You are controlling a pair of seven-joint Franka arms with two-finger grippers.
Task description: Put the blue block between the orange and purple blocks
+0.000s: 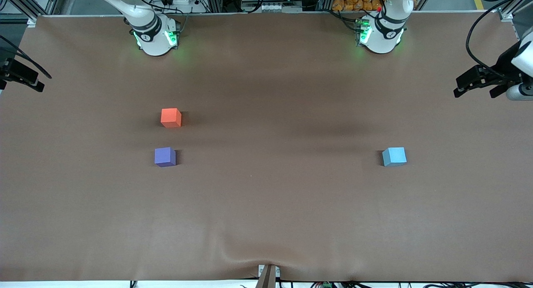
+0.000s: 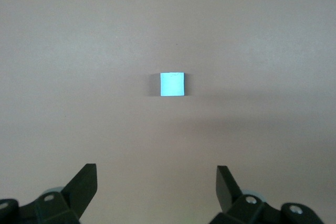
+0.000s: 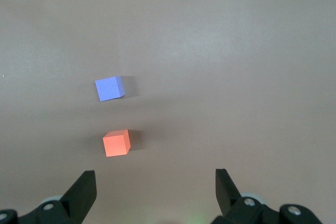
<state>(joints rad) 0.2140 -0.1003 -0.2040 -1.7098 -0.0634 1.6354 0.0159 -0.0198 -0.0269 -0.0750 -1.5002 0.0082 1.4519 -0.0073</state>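
Observation:
The blue block (image 1: 394, 156) sits alone on the brown table toward the left arm's end; it also shows in the left wrist view (image 2: 172, 84). The orange block (image 1: 171, 117) and the purple block (image 1: 165, 156) sit toward the right arm's end, with a gap between them and the purple one nearer the front camera. Both show in the right wrist view, orange (image 3: 116, 142) and purple (image 3: 110, 88). My left gripper (image 1: 474, 89) is open and empty, raised over the table's edge at its own end (image 2: 156, 182). My right gripper (image 1: 29, 77) is open and empty, raised over its end (image 3: 156, 182).
The two arm bases (image 1: 156, 36) (image 1: 381, 36) stand along the table's edge farthest from the front camera. The brown cover (image 1: 266, 196) has a wrinkle (image 1: 245, 256) at the edge nearest the front camera.

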